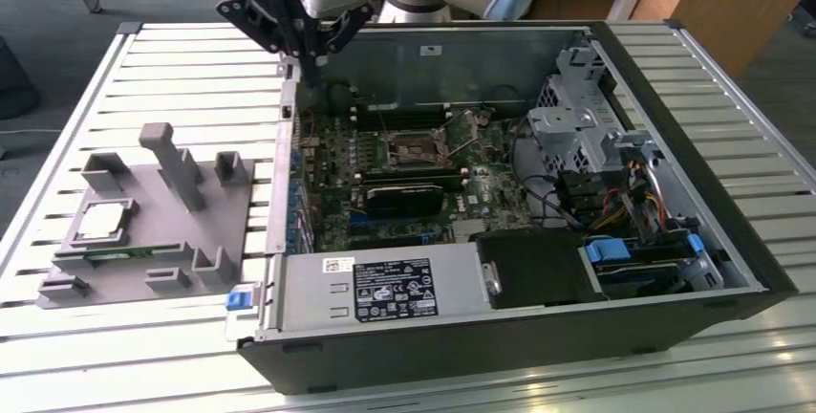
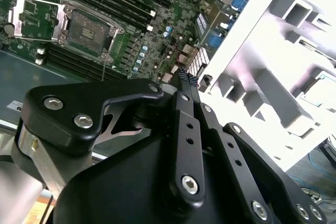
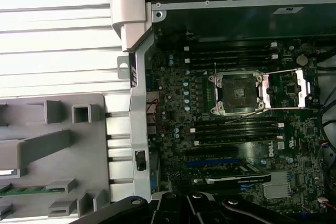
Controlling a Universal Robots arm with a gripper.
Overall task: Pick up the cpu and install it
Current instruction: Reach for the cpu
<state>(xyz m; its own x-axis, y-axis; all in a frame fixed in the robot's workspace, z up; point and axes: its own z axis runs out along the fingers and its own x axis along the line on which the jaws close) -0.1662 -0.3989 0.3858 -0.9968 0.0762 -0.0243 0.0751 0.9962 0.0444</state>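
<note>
I see my claw (image 1: 309, 67) pinched narrow and empty over the computer case (image 1: 536, 336) edge, the cpu (image 1: 105, 221) not yet picked from its grey holder (image 1: 160, 227), and the socket (image 1: 415, 155) open.

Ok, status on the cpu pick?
Claw shut, empty, over the case edge. Cpu on the grey tray, untouched. Socket open; no obstruction seen.

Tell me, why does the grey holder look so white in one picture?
In the second wrist view, glare washes the grey holder nearly white; in the exterior view, even light shows it plain grey, with the cpu pale silver on it; in the first wrist view, the slatted table glares bright.
</note>
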